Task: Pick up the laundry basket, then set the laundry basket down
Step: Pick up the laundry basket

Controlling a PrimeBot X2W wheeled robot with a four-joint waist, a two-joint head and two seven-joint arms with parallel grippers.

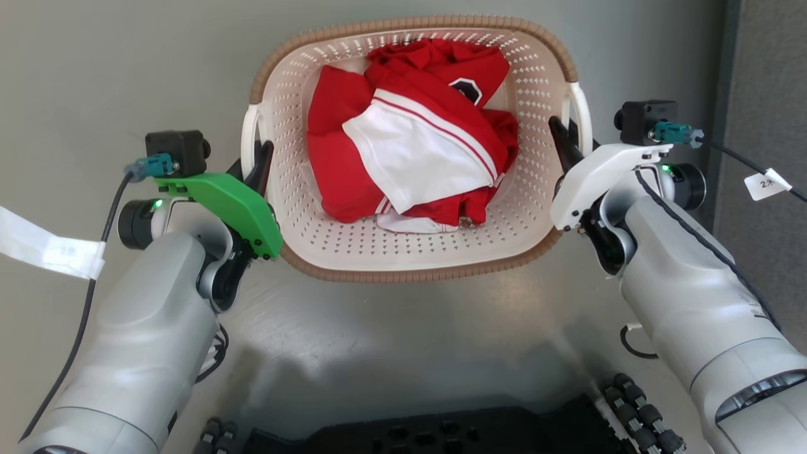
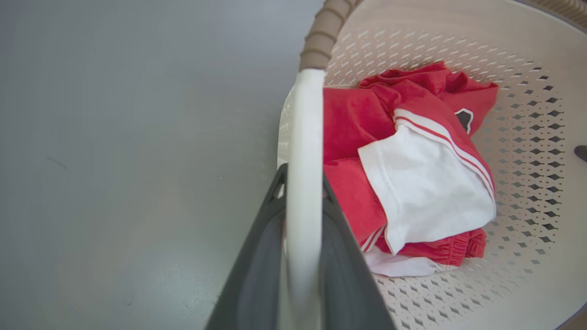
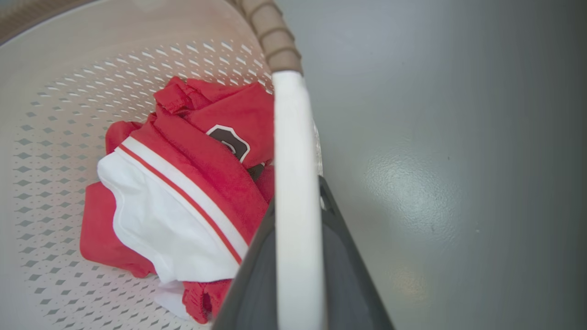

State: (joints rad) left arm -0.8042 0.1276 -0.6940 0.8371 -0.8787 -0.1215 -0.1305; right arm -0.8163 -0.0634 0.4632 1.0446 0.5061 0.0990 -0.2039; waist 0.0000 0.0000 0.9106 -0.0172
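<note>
Here we are with the small cream perforated plastic laundry basket (image 1: 403, 246), brown woven-look rim and all, sitting square in front of the robot over the bare grey floor (image 1: 391, 340), well in from the grey fabric sofa on the right. Whether its base rests on that floor or has just cleared it, I cannot tell from these angles.

Inside lies a crumpled heap of red and white clothes (image 1: 410, 145). That is soft, light cargo, so I judge the whole load light. The shell looks stiff enough to hold its shape, though thin perforated walls could flex if squeezed. The smooth plastic may be a touch slippery. The right places to hold are the two white side handles, left handle (image 1: 249, 135) and right handle (image 1: 583, 116), one per arm, to keep the load level.

And that is exactly where the arms are! The left gripper (image 1: 255, 161) straddles its handle, one dark finger (image 2: 266, 238) outside and one inside, jaws drawn in until they pinch the white bar. The right gripper (image 1: 561, 135) mirrors it, its dark finger (image 3: 348, 256) hard against the bar, jaws likewise narrowed to the handle's thickness with no gap showing.
</note>
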